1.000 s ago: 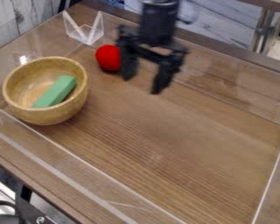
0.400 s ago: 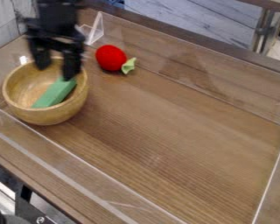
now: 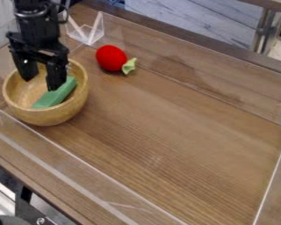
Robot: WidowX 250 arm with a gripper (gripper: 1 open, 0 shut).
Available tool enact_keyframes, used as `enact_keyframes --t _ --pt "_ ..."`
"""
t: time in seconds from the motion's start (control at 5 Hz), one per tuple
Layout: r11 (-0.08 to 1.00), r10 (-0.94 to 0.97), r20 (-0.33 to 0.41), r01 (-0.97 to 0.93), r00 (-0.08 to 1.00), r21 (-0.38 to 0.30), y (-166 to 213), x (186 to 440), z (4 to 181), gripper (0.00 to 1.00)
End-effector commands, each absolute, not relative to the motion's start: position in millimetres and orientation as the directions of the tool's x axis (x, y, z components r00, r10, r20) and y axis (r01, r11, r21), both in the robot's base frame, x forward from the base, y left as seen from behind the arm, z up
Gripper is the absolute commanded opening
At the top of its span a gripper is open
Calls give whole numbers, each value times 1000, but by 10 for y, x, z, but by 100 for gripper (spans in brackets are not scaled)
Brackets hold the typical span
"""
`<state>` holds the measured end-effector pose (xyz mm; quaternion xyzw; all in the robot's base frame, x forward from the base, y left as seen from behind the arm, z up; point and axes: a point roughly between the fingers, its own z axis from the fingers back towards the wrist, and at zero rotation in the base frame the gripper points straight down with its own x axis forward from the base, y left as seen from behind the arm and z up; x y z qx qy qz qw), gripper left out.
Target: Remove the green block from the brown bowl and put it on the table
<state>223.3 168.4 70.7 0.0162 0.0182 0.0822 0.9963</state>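
The gripper [image 3: 39, 77] has swung from beside the red strawberry toy [image 3: 110, 59] toward nine o'clock and dropped lower, jaws spread over the green block [image 3: 57, 95] in the brown bowl [image 3: 25, 112].

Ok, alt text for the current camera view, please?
An open end effector hangs over a brown bowl holding a green block, at the left of a wooden table. A red strawberry-like toy lies behind the bowl.
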Motion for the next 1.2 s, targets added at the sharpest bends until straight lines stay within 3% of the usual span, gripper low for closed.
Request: enact_keyframes --t 0.0,0.4,1.0 --pt "981 184 -5 -183 983 61 1766 2287 683 100" --pt "977 201 -19 -199 979 72 1805 2355 519 100" --pt "973 225 -10 -224 974 52 1833 2469 472 100"
